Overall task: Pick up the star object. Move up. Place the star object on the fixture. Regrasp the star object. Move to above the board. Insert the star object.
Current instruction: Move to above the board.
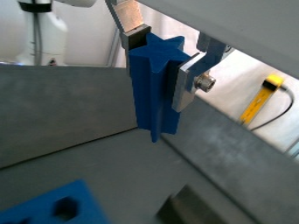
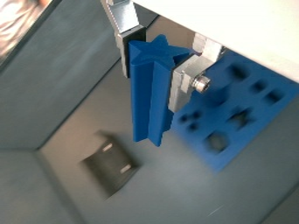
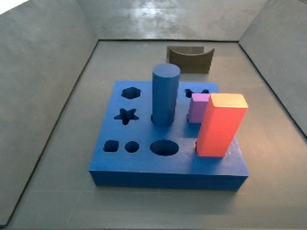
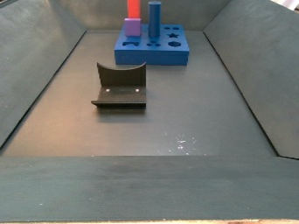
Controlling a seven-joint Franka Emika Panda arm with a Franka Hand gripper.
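Gripper (image 2: 160,63) is clamping the star object (image 2: 149,92) between both finger plates, holding it raised well above the floor, out of both side views. Judging by that, the "move to above the board" step is underway; next calls for inserting it in the star hole.

Rel. to the fixture: floor around it is bare, nothing blocking the approach. Beyond it, the board (image 3: 168,157) is sitting w/ star hole (image 3: 124,115) open; blue cylinder (image 3: 164,89), purple block (image 3: 198,107) and red block (image 3: 221,126) are standing in it, crowding later insertion.
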